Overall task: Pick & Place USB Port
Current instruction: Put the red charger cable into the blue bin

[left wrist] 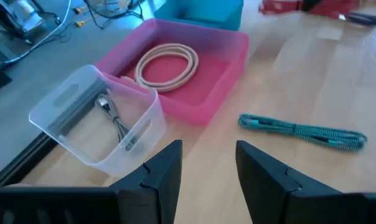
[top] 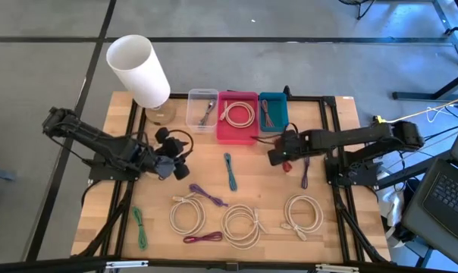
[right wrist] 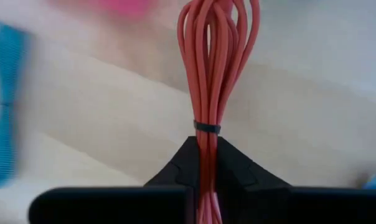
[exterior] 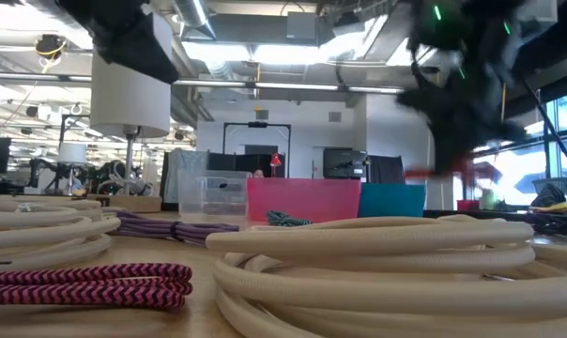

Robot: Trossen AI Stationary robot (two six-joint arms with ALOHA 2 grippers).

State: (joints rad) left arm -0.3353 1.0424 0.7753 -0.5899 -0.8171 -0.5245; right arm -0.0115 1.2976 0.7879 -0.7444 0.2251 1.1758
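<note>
A red cable bundle (right wrist: 216, 56), tied with a thin black band, juts out past the fingers of my right gripper (right wrist: 206, 146), which is shut on it. In the high view that gripper (top: 284, 161) sits right of centre, just near of the teal bin (top: 273, 111). The low view shows the red bundle (exterior: 434, 174) as a blur above the tabletop. My left gripper (left wrist: 208, 152) stands open with nothing between its fingers, left of centre (top: 176, 163). It faces the clear bin (left wrist: 98, 124) and the pink bin (left wrist: 194, 74). My right gripper pinches the red bundle between its two fingers just behind the black band (right wrist: 206, 132). The fingers slant steeply down from above. The looped end (right wrist: 219, 25) runs on beyond the fingertips, and the bundle appears lifted clear of the table.
A clear bin (top: 202, 108), a pink bin (top: 237, 116) holding a cream coil and the teal bin line the far edge, beside a white lamp (top: 138, 70). Loose cables lie about: teal (top: 230, 171), purple (top: 207, 196), dark purple (top: 305, 173), green (top: 140, 227), magenta (top: 203, 239) and cream coils (top: 241, 224).
</note>
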